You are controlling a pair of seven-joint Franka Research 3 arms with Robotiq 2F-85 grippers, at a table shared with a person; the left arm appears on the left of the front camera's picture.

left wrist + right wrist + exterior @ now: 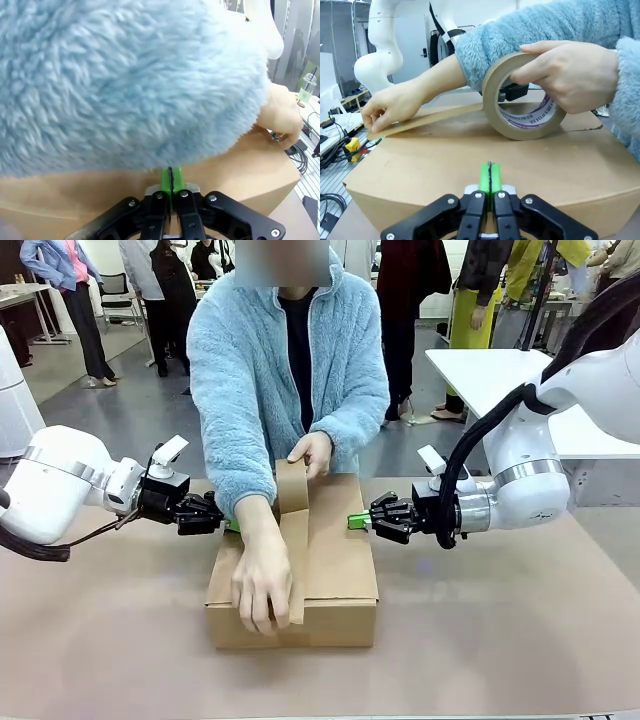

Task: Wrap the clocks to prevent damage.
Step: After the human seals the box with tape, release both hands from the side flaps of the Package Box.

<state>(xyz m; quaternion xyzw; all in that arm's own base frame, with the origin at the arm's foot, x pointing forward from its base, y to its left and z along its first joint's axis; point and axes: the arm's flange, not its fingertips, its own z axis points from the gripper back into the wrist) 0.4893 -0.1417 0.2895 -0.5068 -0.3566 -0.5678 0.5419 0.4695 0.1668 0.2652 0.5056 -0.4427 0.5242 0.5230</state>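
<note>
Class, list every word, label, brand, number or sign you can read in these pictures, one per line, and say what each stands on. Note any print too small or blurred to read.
Nothing can be read for certain.
Inner core of the brown tape roll: purple print on white, too blurred and curved to read.
Cardboard box: no print on the faces that show.
Clear cup with a straw far off: any label too small to tell.

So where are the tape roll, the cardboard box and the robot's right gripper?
tape roll [492, 102]: right wrist view, brown outer band.
cardboard box [340, 565]: front view, bare top flap.
right gripper [356, 521]: front view, green fingertips, pressed together.
</note>
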